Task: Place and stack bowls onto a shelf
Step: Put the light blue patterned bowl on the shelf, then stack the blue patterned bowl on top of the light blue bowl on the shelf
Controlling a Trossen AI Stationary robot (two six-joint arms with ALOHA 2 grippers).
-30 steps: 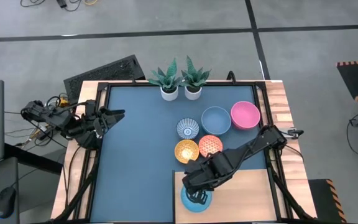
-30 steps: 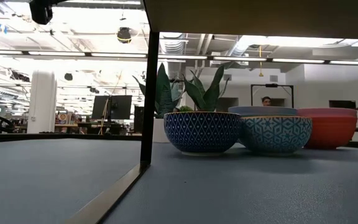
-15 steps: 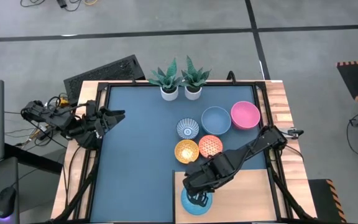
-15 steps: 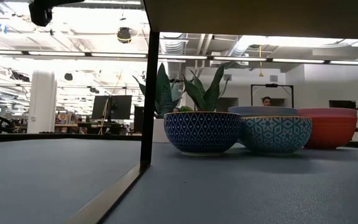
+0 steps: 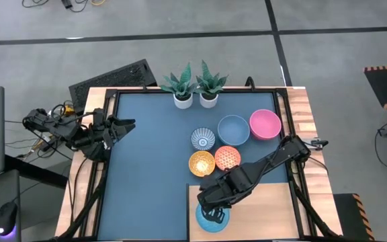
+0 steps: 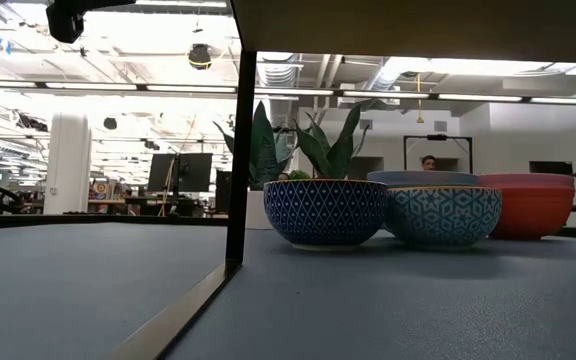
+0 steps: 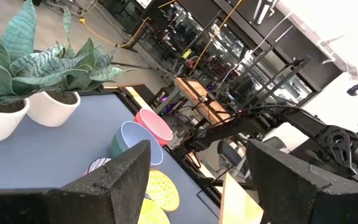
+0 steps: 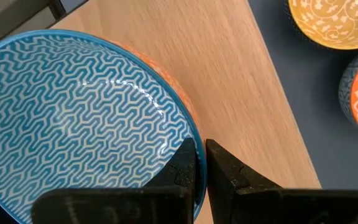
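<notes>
Right claw point(image 8: 201, 163) is positioned over the shelf point(image 8: 241, 99), its fingers drawn narrow and pinched on the rim of the teal bowl point(image 8: 73, 118); one finger is seen inside the rim, the other outside. In the high view the same claw point(image 5: 211, 214) is found at the near left corner of the shelf point(image 5: 267, 208), directly above the teal bowl point(image 5: 212, 218), which is set on the wood. An orange edge is visible beneath the bowl's rim in the right wrist view.

On the blue surface point(image 5: 153, 154), just beyond the shelf, the yellow bowl point(image 5: 201, 163) and orange-red bowl point(image 5: 227, 157) are placed side by side; the blue-white bowl point(image 5: 203, 139), grey-blue bowl point(image 5: 234, 129) and pink bowl point(image 5: 265, 124) are set farther back.

Left claw point(image 5: 127, 124) is held partly open at the left edge of the surface.
</notes>
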